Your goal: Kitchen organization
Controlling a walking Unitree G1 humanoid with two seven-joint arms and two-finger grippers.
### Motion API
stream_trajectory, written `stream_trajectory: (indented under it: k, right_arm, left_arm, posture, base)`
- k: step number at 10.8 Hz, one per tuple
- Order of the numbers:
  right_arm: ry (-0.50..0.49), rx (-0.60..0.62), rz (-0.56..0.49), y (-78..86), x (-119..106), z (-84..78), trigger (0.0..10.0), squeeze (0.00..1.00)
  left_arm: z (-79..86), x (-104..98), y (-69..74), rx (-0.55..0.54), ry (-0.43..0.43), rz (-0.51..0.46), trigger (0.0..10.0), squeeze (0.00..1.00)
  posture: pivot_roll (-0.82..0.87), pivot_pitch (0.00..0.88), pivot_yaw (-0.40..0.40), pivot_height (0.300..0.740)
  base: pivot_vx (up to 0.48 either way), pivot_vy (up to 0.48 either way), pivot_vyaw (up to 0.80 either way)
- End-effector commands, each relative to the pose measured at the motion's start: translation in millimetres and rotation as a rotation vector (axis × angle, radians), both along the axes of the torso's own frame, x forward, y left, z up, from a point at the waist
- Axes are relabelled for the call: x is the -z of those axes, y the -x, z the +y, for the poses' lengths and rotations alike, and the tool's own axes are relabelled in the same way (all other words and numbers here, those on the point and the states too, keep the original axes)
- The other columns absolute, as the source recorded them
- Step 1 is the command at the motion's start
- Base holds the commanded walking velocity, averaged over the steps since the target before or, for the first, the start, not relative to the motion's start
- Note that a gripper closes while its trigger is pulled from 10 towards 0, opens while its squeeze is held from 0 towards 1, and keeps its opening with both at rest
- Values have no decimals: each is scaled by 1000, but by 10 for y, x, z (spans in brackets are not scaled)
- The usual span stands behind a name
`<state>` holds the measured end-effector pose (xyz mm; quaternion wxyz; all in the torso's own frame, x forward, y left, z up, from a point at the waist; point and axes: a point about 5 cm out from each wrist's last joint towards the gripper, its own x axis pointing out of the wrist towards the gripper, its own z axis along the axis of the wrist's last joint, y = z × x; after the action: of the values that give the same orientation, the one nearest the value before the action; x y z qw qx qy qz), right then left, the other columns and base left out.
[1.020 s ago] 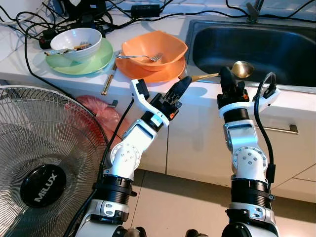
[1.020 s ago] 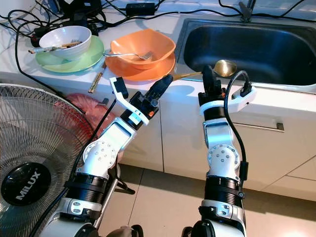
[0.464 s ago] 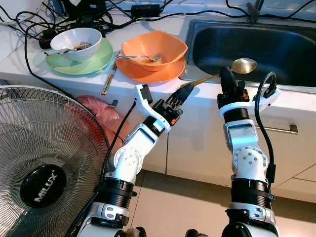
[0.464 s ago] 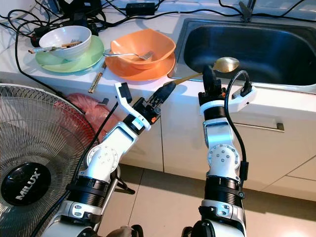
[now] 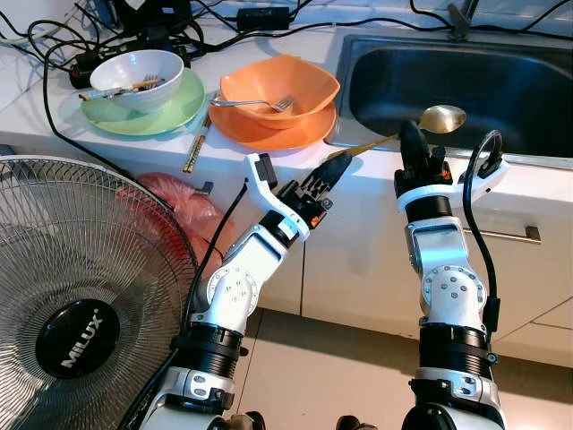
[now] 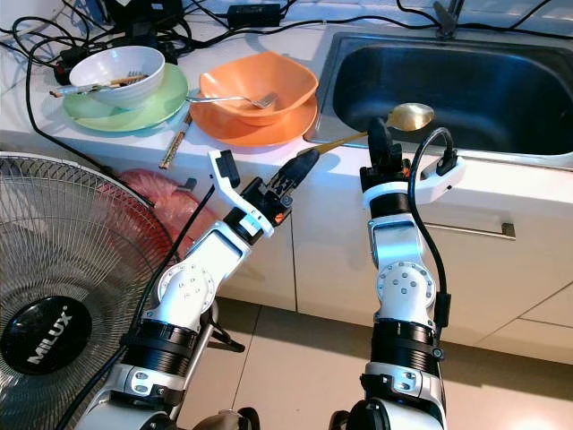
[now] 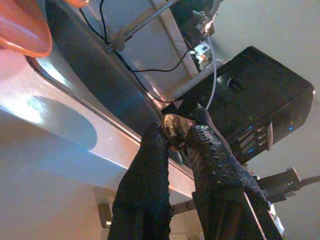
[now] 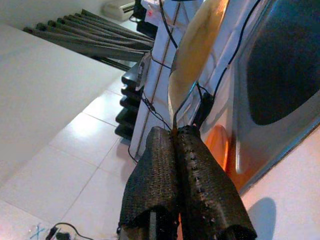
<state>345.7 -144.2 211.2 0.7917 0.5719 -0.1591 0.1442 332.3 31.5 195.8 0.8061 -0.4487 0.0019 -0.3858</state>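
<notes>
1. Nearest on the left stands a fan (image 5: pixel 76 305) with a wire grille, on the floor in front of the counter (image 5: pixel 269 166).
2. Behind the fan, a red bag (image 5: pixel 183 210) lies against the cabinet front.
3. The left gripper (image 5: pixel 333 166) reaches up to the counter's near edge; its fingers (image 7: pixel 150 170) pinch the handle end of a gold spoon (image 5: pixel 430 123).
4. The right gripper (image 5: pixel 410 143) stands upright just right of it, at the near rim of the sink (image 5: pixel 466 81). Its fingers (image 8: pixel 165 185) are pressed together, and the spoon's bowl shows just beyond their tips in the right wrist view; whether they grip anything I cannot tell.
5. The spoon slants from the left gripper up and right, its bowl above the sink's near rim, beside the right gripper.
6. Farther on the counter, left of the sink, an orange bowl (image 5: pixel 277 85) sits on an orange plate (image 5: pixel 269 134), with a fork (image 5: pixel 260 103) resting in it.
7. Chopsticks (image 5: pixel 199 139) lie just left of the plate.
8. Farther left, a white bowl (image 5: pixel 134 76) holding utensils sits on a green plate (image 5: pixel 175 112).
9. Black cables (image 5: pixel 125 27) tangle at the far edge.
</notes>
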Motion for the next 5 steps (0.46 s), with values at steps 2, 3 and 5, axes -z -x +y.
stream_trajectory:
  k: [2,3,5]
  right_arm:
    - [-27,-10,-24,0,-83,53,0,0]
    - [-28,-9,-24,1,-84,53,0,0]
    - [-36,-11,-27,0,-90,56,0,0]
  left_arm:
    - [-360,4,151,99,83,32,10000,0]
    - [-375,14,167,114,72,26,10000,0]
    - [-445,62,242,181,21,6,10000,0]
  posture:
    - [41,171,57,740]
    - [41,171,57,740]
    - [42,169,60,740]
  base:
    - [0,0,0]
    - [0,0,0]
    - [0,0,0]
